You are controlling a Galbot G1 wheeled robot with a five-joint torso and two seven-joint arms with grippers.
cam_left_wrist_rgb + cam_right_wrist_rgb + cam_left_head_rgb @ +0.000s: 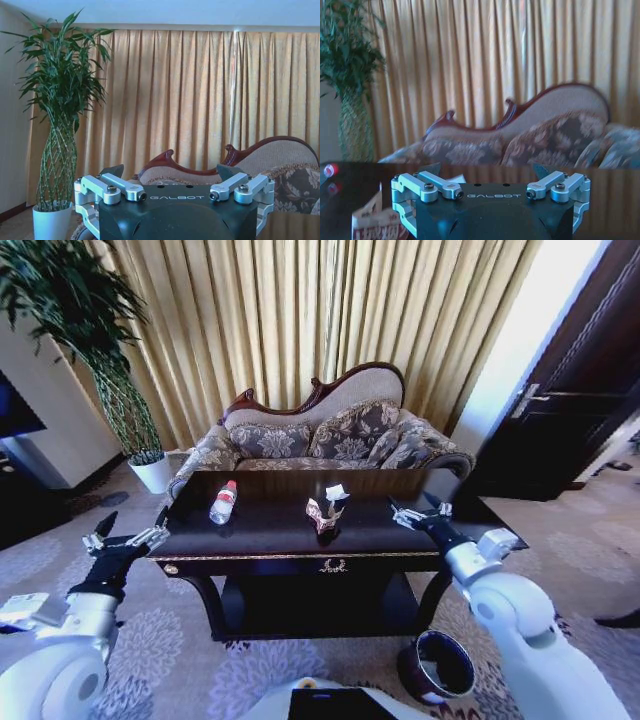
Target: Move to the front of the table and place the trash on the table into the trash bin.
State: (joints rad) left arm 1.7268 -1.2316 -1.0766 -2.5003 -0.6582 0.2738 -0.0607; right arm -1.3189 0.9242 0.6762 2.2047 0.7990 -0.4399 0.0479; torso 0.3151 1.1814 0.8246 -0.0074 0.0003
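Table (190, 540) with bottle (223, 502), wrapper (322, 515)

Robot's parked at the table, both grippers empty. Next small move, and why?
Probably ease the right gripper left toward the crumpled wrapper: it is open, over the table edge, nearest that trash, and the trash bin sits on the right side.

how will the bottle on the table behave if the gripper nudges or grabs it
The bottle lies on its side on the glossy table, so a nudge would probably roll or slide it. It looks clear and mostly empty, so likely light, and its thin wall may dent under a firm pinch.
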